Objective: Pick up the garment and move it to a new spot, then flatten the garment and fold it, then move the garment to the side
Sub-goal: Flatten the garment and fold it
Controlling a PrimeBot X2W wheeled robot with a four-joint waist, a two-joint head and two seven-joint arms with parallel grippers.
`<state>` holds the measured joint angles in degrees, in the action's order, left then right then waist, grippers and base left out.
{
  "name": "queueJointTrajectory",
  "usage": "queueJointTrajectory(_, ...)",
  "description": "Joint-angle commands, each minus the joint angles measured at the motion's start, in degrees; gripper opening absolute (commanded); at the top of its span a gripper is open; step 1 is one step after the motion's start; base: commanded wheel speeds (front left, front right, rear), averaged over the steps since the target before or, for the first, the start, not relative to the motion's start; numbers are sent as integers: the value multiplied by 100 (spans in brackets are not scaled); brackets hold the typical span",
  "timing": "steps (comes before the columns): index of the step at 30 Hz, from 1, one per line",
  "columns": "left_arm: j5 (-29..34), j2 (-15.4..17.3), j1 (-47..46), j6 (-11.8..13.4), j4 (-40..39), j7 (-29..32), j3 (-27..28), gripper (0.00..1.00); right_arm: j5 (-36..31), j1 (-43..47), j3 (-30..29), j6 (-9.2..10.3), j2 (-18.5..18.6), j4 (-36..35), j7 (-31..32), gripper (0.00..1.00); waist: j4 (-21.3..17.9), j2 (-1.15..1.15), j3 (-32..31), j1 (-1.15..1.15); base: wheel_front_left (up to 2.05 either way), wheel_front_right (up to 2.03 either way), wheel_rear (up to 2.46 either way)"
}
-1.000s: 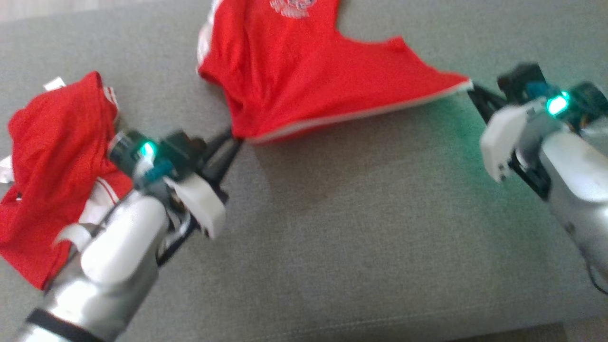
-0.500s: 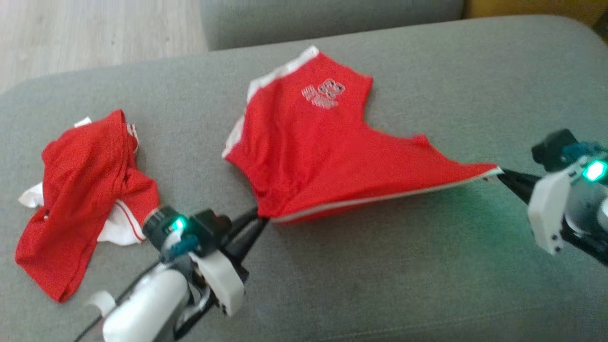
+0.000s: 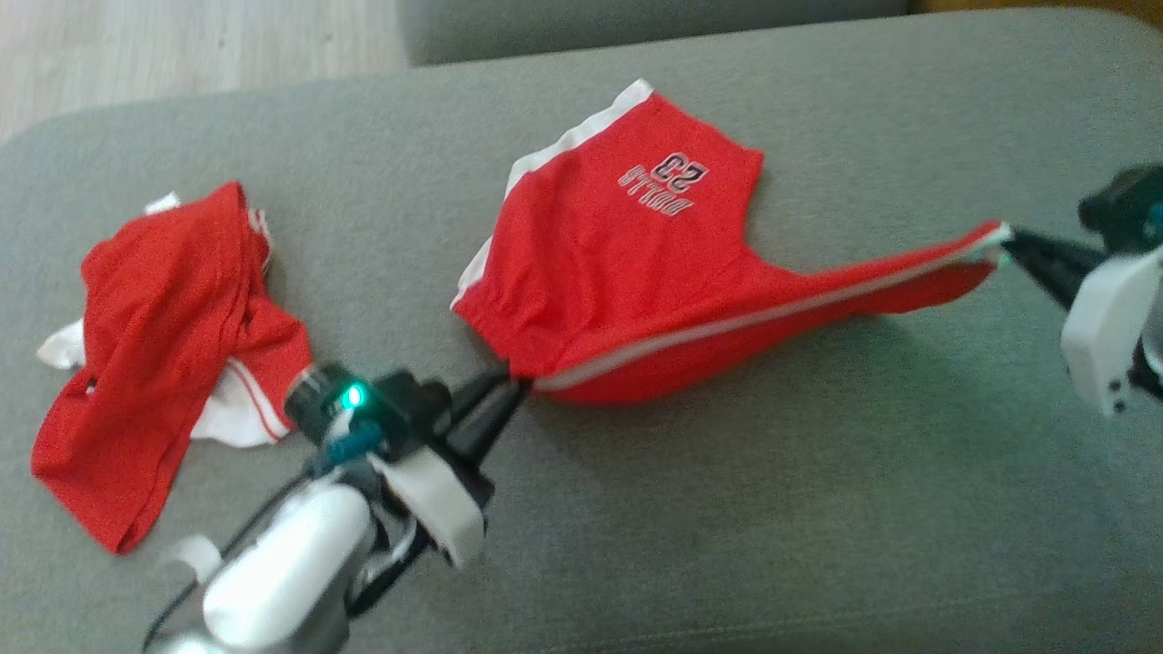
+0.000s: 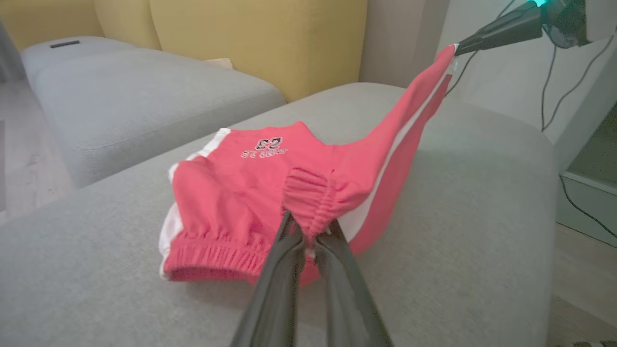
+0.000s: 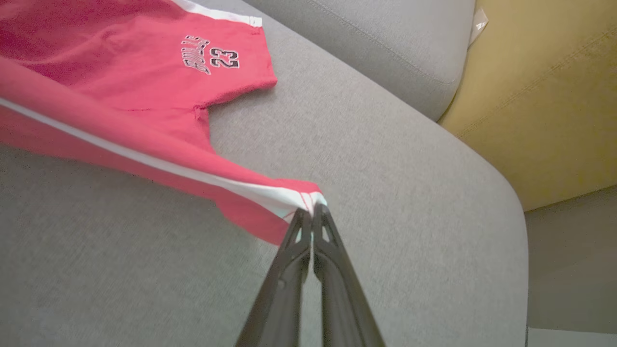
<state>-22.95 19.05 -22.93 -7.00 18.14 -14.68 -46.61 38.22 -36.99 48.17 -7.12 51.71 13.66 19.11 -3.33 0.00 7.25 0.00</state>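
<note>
The garment [image 3: 636, 263] is a pair of red shorts with white side stripes and "BULLS 23" printed on one leg, lying on a grey cushion [image 3: 727, 509]. My left gripper [image 3: 516, 389] is shut on the elastic waistband [image 4: 308, 207] at the near left. My right gripper [image 3: 1007, 250] is shut on the striped leg hem [image 5: 308, 200] at the right, lifted off the cushion. The fabric [image 4: 405, 125] hangs stretched between both grippers while the printed leg [image 5: 212, 58] rests flat.
A second crumpled red and white garment [image 3: 173, 345] lies at the cushion's left end. A grey sofa seat [image 4: 125, 101] and yellow backrest [image 4: 260, 38] stand beyond. Wooden floor [image 3: 182, 45] shows at the far left. Cables [image 4: 554, 86] hang by the right wall.
The camera has tilted, so the whole picture shifted. My right gripper has raised and pulled its hem further right, stretching the shorts; the printed leg now reads clearly.
</note>
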Motion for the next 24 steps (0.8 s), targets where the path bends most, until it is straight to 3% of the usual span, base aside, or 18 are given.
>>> queueJointTrajectory(1, -51, 95, -453, 41, -164, -31, 339, 0, -161, -244, -210, -36, 91, -108, 45, 0, 199, 0, 225, 0, 0, 0, 0)
queueJointTrajectory(10, -60, -53, -1105, 10, -23, -31, 503, 0, -630, -1289, -178, -36, -288, 218, 179, 0, 758, 0, 906, 0, 0, 0, 0)
queueJointTrajectory(24, -92, -544, -1984, -39, 525, -31, 517, 0, -591, -3061, 963, -36, -717, 1302, 69, 0, 1425, 0, 1684, 0, 0, 0, 0)
